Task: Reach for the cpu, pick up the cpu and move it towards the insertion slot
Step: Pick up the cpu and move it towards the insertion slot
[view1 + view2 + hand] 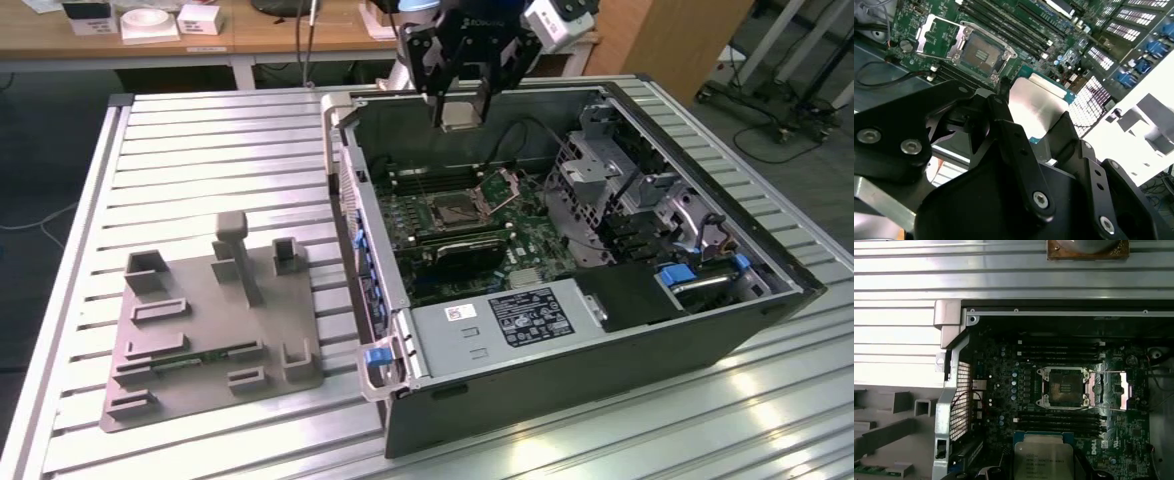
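- Ribbed metal bench (pixel 214 140) carries an opened computer case (pixel 747 330) and, toward the exterior view's left, a grey plastic tray (pixel 200 330); a wooden desk (pixel 254 35) stands behind.
- My end effector (pixel 458 112) hangs above the case's far edge, clenched on the cpu (pixel 458 115).
- In both wrist views the cpu (pixel 1036 107) (pixel 1043 460) sits between my fingers (pixel 1014 145), silver top showing, held clear of the motherboard (pixel 1134 435).
- Insertion slot (pixel 447 210) (pixel 979 52) (pixel 1064 387) lies on the motherboard below, apart from the cpu, its hinged bracket (pixel 1111 390) swung open beside it.
- Long black memory slots (pixel 1059 350) flank the insertion slot.
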Robot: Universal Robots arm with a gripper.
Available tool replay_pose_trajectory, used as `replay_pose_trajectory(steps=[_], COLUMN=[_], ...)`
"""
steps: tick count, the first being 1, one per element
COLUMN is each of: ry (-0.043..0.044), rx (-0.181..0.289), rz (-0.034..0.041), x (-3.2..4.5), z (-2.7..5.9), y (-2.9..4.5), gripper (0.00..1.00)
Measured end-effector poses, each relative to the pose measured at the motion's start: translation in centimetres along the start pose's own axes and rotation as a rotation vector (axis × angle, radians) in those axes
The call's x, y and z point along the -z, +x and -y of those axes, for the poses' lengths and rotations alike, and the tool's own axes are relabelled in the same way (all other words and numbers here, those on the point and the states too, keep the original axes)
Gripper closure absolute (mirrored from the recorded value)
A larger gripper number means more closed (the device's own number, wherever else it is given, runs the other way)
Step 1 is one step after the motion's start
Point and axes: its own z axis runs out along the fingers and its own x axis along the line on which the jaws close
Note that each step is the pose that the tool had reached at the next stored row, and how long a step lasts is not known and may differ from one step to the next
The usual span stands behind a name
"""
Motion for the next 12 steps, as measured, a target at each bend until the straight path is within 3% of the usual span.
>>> replay_pose_trajectory(steps=[12], ry=[-0.0001], rx=[0.0], rz=[0.0], x=[-0.09], z=[-1.37], y=[-0.89], gripper=[0.45])
